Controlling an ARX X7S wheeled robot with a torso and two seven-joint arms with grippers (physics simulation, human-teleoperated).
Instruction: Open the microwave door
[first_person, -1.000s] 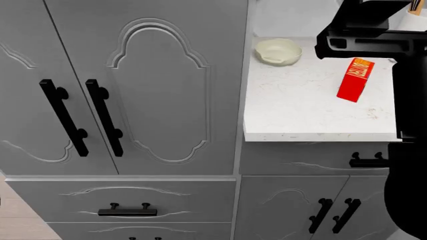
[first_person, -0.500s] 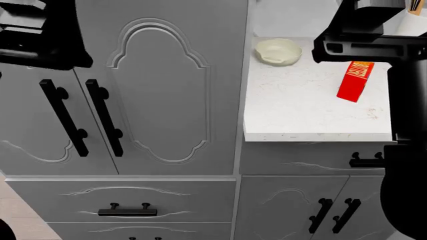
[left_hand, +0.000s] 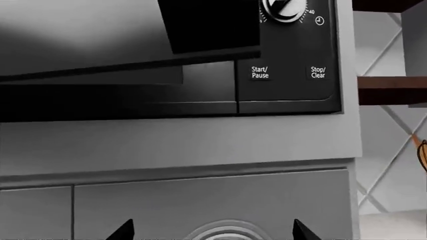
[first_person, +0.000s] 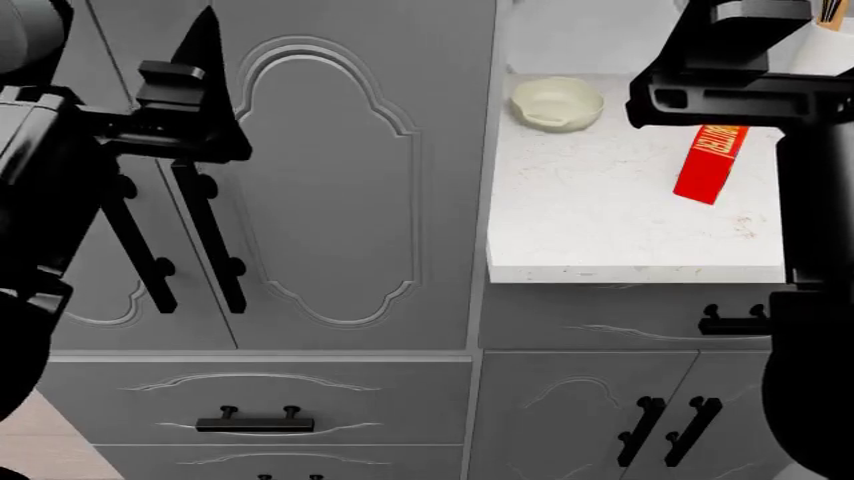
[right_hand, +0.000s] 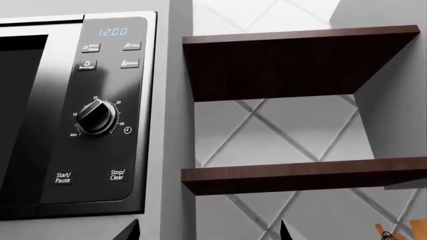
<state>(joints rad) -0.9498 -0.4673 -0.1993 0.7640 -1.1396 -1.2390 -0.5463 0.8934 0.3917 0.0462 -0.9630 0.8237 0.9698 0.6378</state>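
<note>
The microwave (right_hand: 80, 115) door (left part) is cut off.

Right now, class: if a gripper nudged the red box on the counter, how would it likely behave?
The red box looks like thin cardboard, so probably light and easily dented. It seems to lie flat on the counter, so it would likely slide rather than tip. Its flat faces mean it should not roll.
</note>
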